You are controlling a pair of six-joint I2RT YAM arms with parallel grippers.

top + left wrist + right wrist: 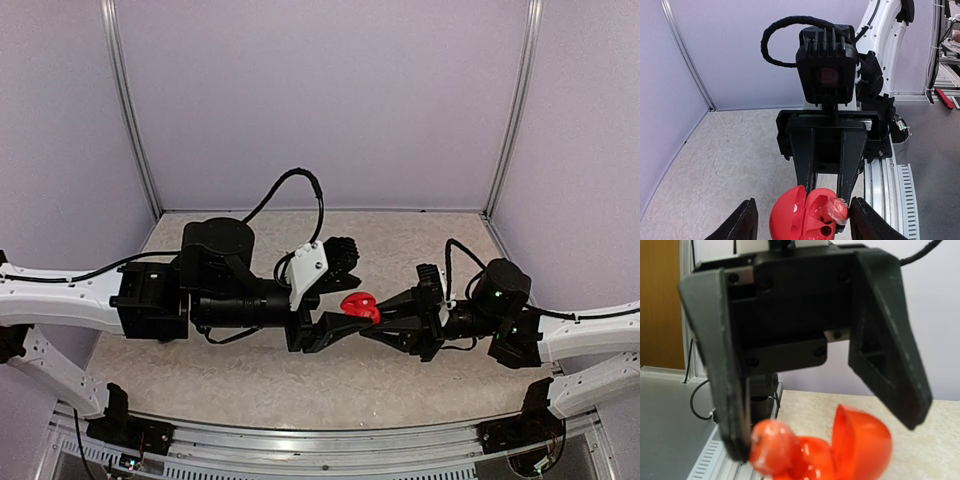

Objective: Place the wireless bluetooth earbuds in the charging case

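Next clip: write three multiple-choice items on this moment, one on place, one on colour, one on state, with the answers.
1. Where is the case? A. on the table B. in the right tool C. behind the left arm
2. Its colour? A. black B. white C. red
3. Its lid? A. open B. shut C. missing
Answers: B, that tool's fingers pinch it in the left wrist view; C, it is red in every view; A, the lid stands swung back from the body.
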